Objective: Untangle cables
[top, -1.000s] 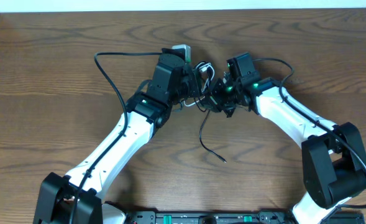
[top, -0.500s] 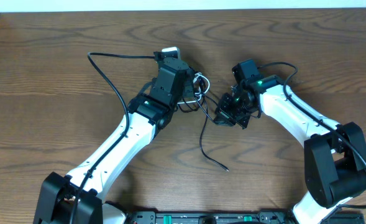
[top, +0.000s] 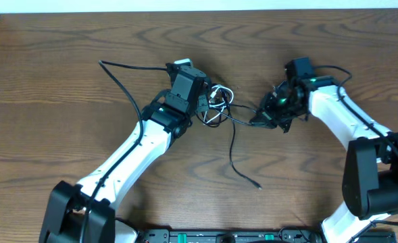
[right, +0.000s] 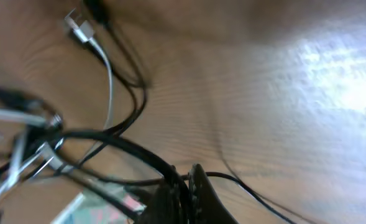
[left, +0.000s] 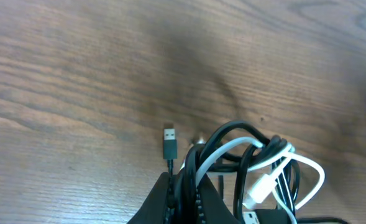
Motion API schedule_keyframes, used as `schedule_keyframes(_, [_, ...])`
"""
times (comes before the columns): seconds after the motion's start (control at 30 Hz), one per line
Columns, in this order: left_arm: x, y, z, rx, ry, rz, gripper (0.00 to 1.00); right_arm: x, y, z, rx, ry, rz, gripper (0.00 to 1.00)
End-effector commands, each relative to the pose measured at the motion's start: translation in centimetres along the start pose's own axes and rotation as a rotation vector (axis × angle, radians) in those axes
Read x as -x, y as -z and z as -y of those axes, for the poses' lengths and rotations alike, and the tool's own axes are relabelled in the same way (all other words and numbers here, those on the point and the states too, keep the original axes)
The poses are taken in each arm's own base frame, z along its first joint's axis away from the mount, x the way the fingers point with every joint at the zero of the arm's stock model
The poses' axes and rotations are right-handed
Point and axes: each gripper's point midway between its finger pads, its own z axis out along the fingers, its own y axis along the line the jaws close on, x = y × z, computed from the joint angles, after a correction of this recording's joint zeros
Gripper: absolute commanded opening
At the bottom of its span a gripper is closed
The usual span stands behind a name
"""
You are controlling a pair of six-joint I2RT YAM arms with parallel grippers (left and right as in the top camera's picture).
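Note:
The cables lie knotted in a small bundle (top: 217,105) at mid-table, black and white loops wound together. My left gripper (top: 206,106) is shut on the bundle's left side. In the left wrist view its fingers (left: 170,202) pinch a black strand and a white strand (left: 229,149), with a black USB plug (left: 169,142) ahead and a white plug (left: 263,186) to the right. My right gripper (top: 261,120) is shut on the black cable (top: 242,123), which runs taut from the knot. Its loose tail (top: 242,169) trails toward the front. In the right wrist view the fingers (right: 201,190) clamp that black cable (right: 127,146).
The thicker black wire of the left arm (top: 121,77) loops out over the wooden table (top: 50,101) at the left. The table's far edge (top: 199,9) runs along the top, and a black rail (top: 226,236) sits at the front.
My right gripper has pulled to the right with the black cable, drawing it out of the knot. The left gripper holds the bundle and has shifted slightly. The black tail slid rightward.

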Motion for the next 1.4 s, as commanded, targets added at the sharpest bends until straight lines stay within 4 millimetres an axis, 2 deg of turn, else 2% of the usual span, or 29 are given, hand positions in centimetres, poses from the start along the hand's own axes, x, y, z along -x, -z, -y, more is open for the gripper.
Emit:
schedule_keyframes(0.0, [-1.0,-2.2,-2.2,0.054,0.038,-0.04,0.07,-0.9,-0.1,-1.2,0.148,0.205,-0.087,0.01])
schedule_keyframes(0.1, [-1.2,-3.0,-1.5,0.022,0.037,-0.051,0.08,-2.1,-0.2,-2.5,0.214,0.297,-0.127,0.01])
schedule_keyframes(0.17, [-0.8,-3.0,-1.1,0.006,0.038,-0.032,0.07,-2.8,-0.4,-3.1,0.24,0.34,-0.146,0.01])
schedule_keyframes(0.27, [0.3,-2.9,0.6,-0.08,0.024,0.0,0.07,-3.6,-1.2,-3.9,0.244,0.395,-0.156,0.01])
schedule_keyframes(0.33, [0.4,-2.9,1.0,-0.098,0.025,0.002,0.07,-4.2,-1.5,-4.9,0.275,0.45,-0.166,0.01])
schedule_keyframes(0.37, [0.4,-2.9,1.0,-0.098,0.025,0.002,0.07,-4.9,-1.5,-6.1,0.329,0.509,-0.184,0.01])
schedule_keyframes(0.47, [0.3,-2.9,0.9,-0.096,0.025,0.0,0.08,-7.2,-0.7,-9.5,0.496,0.655,-0.235,0.01])
schedule_keyframes(0.57, [0.4,-2.9,0.9,-0.096,0.025,0.002,0.07,-8.3,-0.1,-10.7,0.514,0.748,-0.215,0.01])
schedule_keyframes(0.67, [0.5,-2.9,0.8,-0.089,0.026,0.006,0.07,-9.6,1.4,-11.5,0.52,0.854,-0.173,0.01])
schedule_keyframes(0.77, [0.7,-3.0,0.5,-0.07,0.027,0.018,0.07,-10.0,3.1,-11.6,0.441,0.92,-0.075,0.01])
schedule_keyframes(0.93, [0.7,-3.0,0.5,-0.07,0.026,0.018,0.07,-11.3,7.0,-11.6,0.337,1.06,0.098,0.01])
schedule_keyframes(1.07, [0.7,-3.0,0.5,-0.07,0.026,0.018,0.07,-10.7,9.0,-11.1,0.226,1.075,0.235,0.01])
schedule_keyframes(1.17, [0.7,-3.0,0.5,-0.071,0.026,0.018,0.07,-9.1,9.5,-10.3,0.144,0.951,0.306,0.01])
schedule_keyframes(1.2, [0.7,-3.0,0.5,-0.071,0.026,0.018,0.07,-7.9,9.4,-9.6,0.094,0.856,0.339,0.01])
schedule_keyframes(1.27, [0.7,-3.0,0.5,-0.071,0.026,0.018,0.07,-6.8,9.2,-8.8,0.042,0.775,0.365,0.01])
schedule_keyframes(1.3, [0.6,-3.0,0.5,-0.074,0.02,0.017,0.07,-6.3,9.0,-8.4,0.017,0.749,0.372,0.06])
schedule_keyframes(1.33, [0.6,-2.9,0.7,-0.085,-0.006,0.013,0.07,-5.9,8.9,-8.1,0.004,0.73,0.375,0.22])
schedule_keyframes(1.37, [0.4,-2.9,1.2,-0.11,-0.059,0.005,0.07,-5.5,8.7,-7.8,-0.011,0.701,0.382,0.43])
